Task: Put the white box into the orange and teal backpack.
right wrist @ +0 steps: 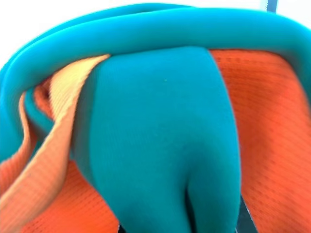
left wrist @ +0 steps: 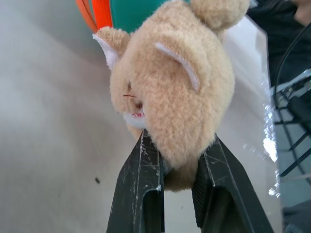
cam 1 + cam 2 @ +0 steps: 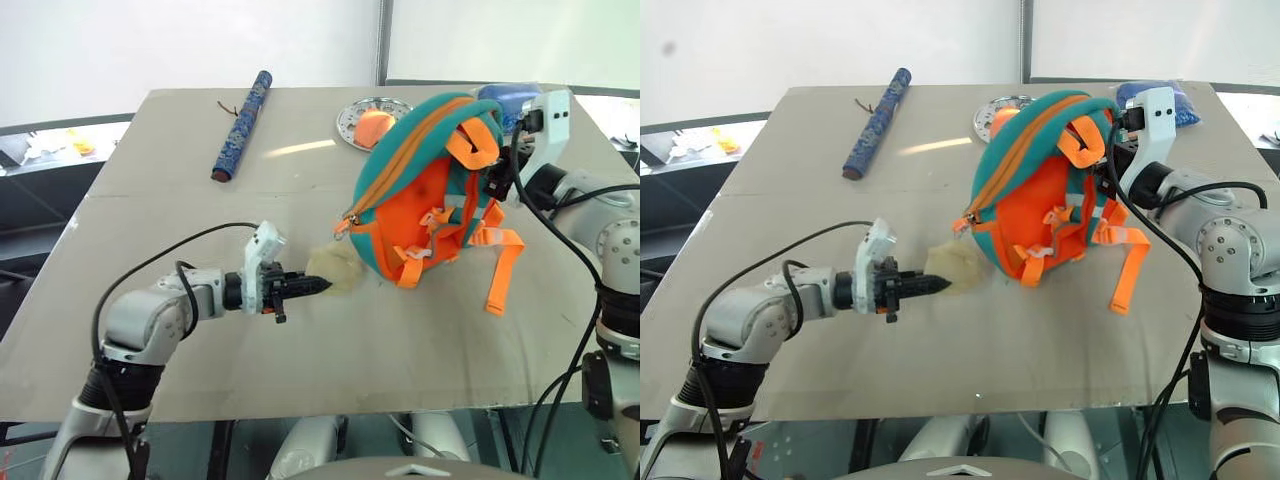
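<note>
Teal backpack (image 3: 420,190) hides the clamped right pincer (image 3: 497,178); left pincer (image 2: 179,167) pinches charm (image 2: 170,92).

A wide grey-beige rectangular table (image 3: 330,350) serves as the landmark for everything else. Toward the table's far left lies a long, slim blue patterned cloth roll (image 3: 241,125), set at a slant with its dark end cap nearer the table's middle; a thin dark cord trails from it near its far end. At the table's far edge, right of centre, rests a round perforated metal plate (image 3: 357,115) with something orange lying on it, which I cannot make out. A blue pouch (image 3: 1188,108) sits at the table's far right corner, partly hidden. Beyond the table's far edge stands a white wall (image 3: 190,45).
</note>
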Controlling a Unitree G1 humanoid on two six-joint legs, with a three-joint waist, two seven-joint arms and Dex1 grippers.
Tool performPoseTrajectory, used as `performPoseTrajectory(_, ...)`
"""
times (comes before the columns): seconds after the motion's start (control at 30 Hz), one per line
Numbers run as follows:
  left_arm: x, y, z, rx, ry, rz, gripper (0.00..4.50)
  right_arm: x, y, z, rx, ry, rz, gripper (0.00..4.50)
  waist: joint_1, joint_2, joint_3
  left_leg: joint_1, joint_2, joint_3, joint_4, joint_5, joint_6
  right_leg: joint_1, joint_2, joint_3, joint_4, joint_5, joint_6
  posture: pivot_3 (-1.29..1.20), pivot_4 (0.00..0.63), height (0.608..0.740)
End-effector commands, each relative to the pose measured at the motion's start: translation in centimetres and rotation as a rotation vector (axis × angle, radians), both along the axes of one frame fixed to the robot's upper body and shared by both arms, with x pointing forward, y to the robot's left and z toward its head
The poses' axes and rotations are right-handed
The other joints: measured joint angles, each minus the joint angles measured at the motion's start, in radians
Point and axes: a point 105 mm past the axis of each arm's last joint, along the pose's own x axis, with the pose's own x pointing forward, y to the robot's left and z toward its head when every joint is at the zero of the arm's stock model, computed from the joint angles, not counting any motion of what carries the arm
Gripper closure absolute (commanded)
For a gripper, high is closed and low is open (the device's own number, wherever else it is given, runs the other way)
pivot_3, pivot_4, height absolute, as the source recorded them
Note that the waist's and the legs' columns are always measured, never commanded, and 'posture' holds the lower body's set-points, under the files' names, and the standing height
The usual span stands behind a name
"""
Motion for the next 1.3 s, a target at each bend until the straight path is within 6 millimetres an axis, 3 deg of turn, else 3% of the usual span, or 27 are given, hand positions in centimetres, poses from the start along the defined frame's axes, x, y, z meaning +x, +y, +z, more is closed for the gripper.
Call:
performPoseTrajectory(0.03, -0.4, 1.4, -4.2, 0.139, 0.116, 0.076, 4.36, 0.2, -7.9, 3.7, 0.044, -0.113, -0.346, 4.5, 0.002, 0.0, 0.0, 0.0, 0.0, 0.0, 0.0, 0.0, 0.0, 0.0, 0.0, 0.0, 0.0, 0.0, 0.0, 0.0, 0.15, 0.731)
performPoseTrajectory(0.2, 4.7, 2.3, -2.5, 0.098, -0.001, 0.276, 4.37, -1.2, -10.8, 5.0, 0.063, -0.143, -0.442, 4.5, 0.016, -0.001, 0.0, 0.0, -0.001, -0.001, 0.002, 0.0, 0.0, 0.001, -0.001, -0.001, 0.001, 0.0, 0.0, 0.0, 0.15, 0.731)
performPoseTrajectory(0.33, 6.6, 0.6, 2.5, -0.172, -0.099, 0.274, 4.38, -1.9, -11.5, 5.2, 0.055, -0.142, -0.46, 4.5, 0.014, -0.001, 0.0, -0.001, -0.001, -0.001, 0.002, 0.0, 0.0, 0.0, -0.001, -0.001, 0.0, 0.0, 0.0, 0.0, 0.15, 0.731)
performPoseTrajectory(0.4, 6.9, -0.1, 5.5, -0.352, -0.061, 0.249, 4.38, -2.2, -12.1, 5.3, 0.058, -0.146, -0.485, 4.5, 0.008, -0.001, 0.0, -0.002, -0.001, -0.001, 0.002, 0.0, 0.0, 0.0, -0.001, -0.001, -0.001, 0.0, 0.0, 0.0, 0.15, 0.731)
performPoseTrajectory(0.43, 6.6, -0.7, 5.8, -0.351, -0.057, 0.203, 4.38, -2.3, -12.3, 5.4, 0.059, -0.149, -0.493, 4.5, 0.003, -0.001, 0.0, -0.002, -0.001, -0.001, 0.002, 0.0, 0.0, 0.0, -0.001, -0.001, -0.001, 0.0, 0.0, 0.0, 0.15, 0.731)
performPoseTrajectory(0.57, 6.0, -2.5, 3.0, -0.174, -0.022, 0.107, 4.38, -2.7, -13.1, 6.1, 0.094, -0.2, -0.543, 4.5, -0.005, 0.0, -0.001, -0.002, -0.001, -0.001, 0.002, 0.0, 0.0, -0.001, -0.001, -0.001, 0.0, 0.0, 0.0, 0.0, 0.15, 0.731)
performPoseTrajectory(0.63, 5.8, -3.7, 1.4, -0.076, -0.057, 0.06, 4.38, -3.2, -11.9, 5.3, 0.04, -0.186, -0.473, 4.5, -0.003, 0.0, -0.001, -0.002, -0.001, 0.0, 0.002, 0.0, 0.0, -0.001, -0.001, 0.0, 0.0, 0.0, 0.0, 0.0, 0.15, 0.731)
performPoseTrajectory(0.7, 5.3, -5.3, 0.5, -0.027, -0.105, -0.014, 4.38, -4.4, -8.6, 3.3, -0.051, -0.142, -0.305, 4.5, 0.005, 0.0, -0.001, -0.002, -0.001, -0.001, 0.002, 0.0, 0.0, 0.0, -0.001, -0.001, 0.0, 0.0, 0.0, 0.0, 0.15, 0.731)
performPoseTrajectory(0.8, 5.1, -7.0, 2.6, -0.143, -0.183, -0.045, 4.38, -6.0, -6.0, 1.1, -0.157, -0.117, -0.177, 4.5, 0.005, 0.0, -0.001, -0.003, -0.001, -0.002, 0.001, 0.0, 0.0, -0.001, -0.001, -0.002, -0.001, 0.0, 0.0, 0.0, 0.15, 0.731)
performPoseTrajectory(0.87, 5.2, -7.0, 4.0, -0.204, -0.222, -0.037, 4.39, -6.6, -6.1, -0.4, -0.266, -0.117, -0.182, 4.5, 0.001, 0.0, -0.001, -0.003, -0.001, -0.002, 0.002, 0.0, 0.0, -0.001, -0.001, -0.001, -0.001, 0.0, 0.0, 0.0, 0.15, 0.731)
performPoseTrajectory(0.9, 5.1, -6.8, 4.6, -0.231, -0.237, -0.041, 3.89, -6.9, -6.1, -0.8, -0.266, -0.115, -0.179, 3.81, 0.0, 0.0, -0.001, -0.003, -0.001, -0.001, 0.002, 0.0, 0.0, -0.001, -0.001, -0.001, -0.001, 0.0, 0.0, 0.0, 0.15, 0.731)
performPoseTrajectory(1.03, 3.9, -5.4, 6.0, -0.246, -0.279, -0.068, 2.15, -8.5, -6.2, -2.3, -0.321, -0.103, -0.141, 2.27, -0.004, 0.0, -0.001, -0.001, 0.001, 0.001, 0.001, 0.0, 0.0, 0.0, 0.0, 0.0, 0.002, 0.0, 0.0, 0.0, 0.15, 0.731)
performPoseTrajectory(1.17, 2.7, -3.8, 6.5, -0.217, -0.323, -0.054, 0.26, -10.3, -7.6, -4.2, -0.413, -0.062, -0.129, 0.35, 0.001, 0.001, -0.001, 0.0, 0.001, 0.001, 0.001, 0.0, 0.0, 0.0, 0.0, 0.001, 0.0, 0.0, 0.0, 0.0, 0.15, 0.731)
performPoseTrajectory(1.2, 2.3, -3.4, 6.6, -0.211, -0.341, -0.046, 0.01, -11.0, -7.6, -4.4, -0.413, -0.058, -0.1, 0.04, 0.003, 0.001, -0.001, -0.001, 0.0, 0.001, 0.001, 0.0, 0.0, 0.0, 0.0, 0.001, 0.0, 0.0, 0.0, 0.0, 0.15, 0.731)
performPoseTrajectory(1.3, 1.4, -2.4, 6.6, -0.19, -0.383, -0.024, 0.01, -12.6, -7.6, -4.9, -0.402, -0.049, -0.035, 0.04, 0.002, 0.001, -0.001, -0.001, 0.0, 0.001, 0.0, 0.0, 0.001, 0.0, 0.0, 0.0, -0.001, 0.0, 0.001, 0.0, 0.15, 0.731)
